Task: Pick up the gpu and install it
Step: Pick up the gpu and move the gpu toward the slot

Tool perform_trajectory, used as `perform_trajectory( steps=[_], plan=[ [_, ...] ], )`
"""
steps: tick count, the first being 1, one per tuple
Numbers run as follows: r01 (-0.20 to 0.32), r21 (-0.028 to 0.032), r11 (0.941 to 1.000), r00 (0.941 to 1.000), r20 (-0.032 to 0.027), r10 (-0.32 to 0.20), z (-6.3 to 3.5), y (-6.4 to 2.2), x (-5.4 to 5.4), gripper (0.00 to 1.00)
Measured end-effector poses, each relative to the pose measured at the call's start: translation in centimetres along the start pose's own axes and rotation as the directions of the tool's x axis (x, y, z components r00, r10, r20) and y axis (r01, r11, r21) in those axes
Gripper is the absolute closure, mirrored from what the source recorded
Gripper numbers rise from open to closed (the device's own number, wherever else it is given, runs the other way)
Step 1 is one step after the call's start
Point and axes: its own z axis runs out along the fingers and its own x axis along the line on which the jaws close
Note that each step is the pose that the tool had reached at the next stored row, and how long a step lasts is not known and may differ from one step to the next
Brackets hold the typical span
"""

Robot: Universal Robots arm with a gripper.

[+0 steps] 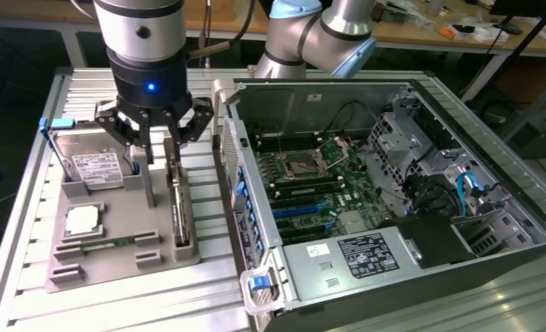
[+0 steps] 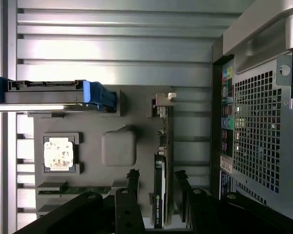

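Desk (image 1: 23, 242) (image 2: 112, 48): ribbed aluminium slats. A grey parts tray (image 1: 115, 266) (image 2: 136, 112) sits on the half of the desk toward the exterior view's left. An open computer case (image 1: 347, 104) (image 2: 263, 131) lies on its side just beside the tray and takes up the other half. Its motherboard (image 1: 319, 187) is exposed.

The gpu (image 1: 178, 207) (image 2: 165, 146) is in the tray, not in the case. It stands on its long edge in slots along the tray edge nearest the case. Its black shroud faces the tray's middle and its green board faces the case. The silver bracket (image 2: 163, 100) is at the end toward the hard drive's edge of the tray.

Also in the tray, 3 more parts:
- The hard drive (image 1: 79, 149) (image 2: 44, 92), with a white label and blue side rails, is propped up on edge.
- The processor chip (image 1: 82, 220) (image 2: 58, 153) lies flat in a square recess near the tray edge farthest from the case.
- The memory stick (image 1: 106, 243) (image 2: 73, 190) lies flat in a groove toward the tray edge opposite the hard drive.

The arm hangs over the tray, directly above the gpu, with a blue light on the wrist. The jaws are part open and hold nothing. In the wrist view, 1 finger (image 2: 133, 178) (image 1: 129, 135) stands on each side of the card, with the card's top edge between them. The fingers appear clear of the card, though the finger on the case side is very near it and contact cannot be ruled out.
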Motion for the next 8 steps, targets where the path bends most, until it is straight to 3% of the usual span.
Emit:
perform_trajectory(
  steps=[8],
  plan=[
    [0.001,0.0013,1.0000,1.0000,-0.0001,-0.001,1.09,-0.95,0.03,0.58]
  ],
)
